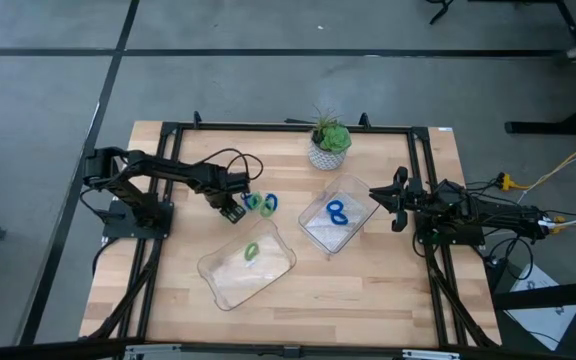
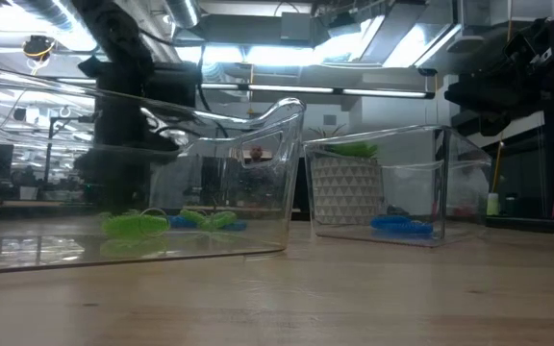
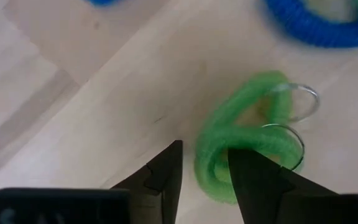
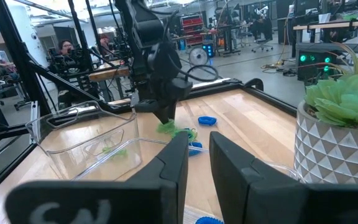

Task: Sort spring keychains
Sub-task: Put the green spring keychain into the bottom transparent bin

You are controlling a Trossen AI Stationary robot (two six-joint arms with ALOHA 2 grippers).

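Nearest the low camera: bare wooden table (image 2: 354, 298), then a clear tray (image 2: 200, 192) at frame left holding a green keychain (image 2: 135, 224). In the high view this tray (image 1: 248, 265) sits lower centre with the green coil (image 1: 252, 251) inside.

Second clear tray (image 1: 336, 213) sits right of centre, two blue keychains (image 1: 337, 212) in it; in the low view they show as a blue lump (image 2: 402, 226) at that tray's floor.

Left gripper (image 1: 234, 203) is down at the table, centre-left, at a loose green keychain (image 1: 252, 202) with a blue keychain (image 1: 269, 203) just beside it. In the left wrist view the jaws are parted and straddle one side of the green coil (image 3: 241, 140); a finger (image 3: 253, 183) lies over the coil, not visibly clenched on it. Metal rings show on the coil. Blue coil (image 3: 319, 28) at upper right.

Right gripper (image 1: 396, 200) hovers at the right tray's edge, jaws slightly apart, nothing between them.

Potted plant (image 1: 329, 143) stands top centre, behind the trays.
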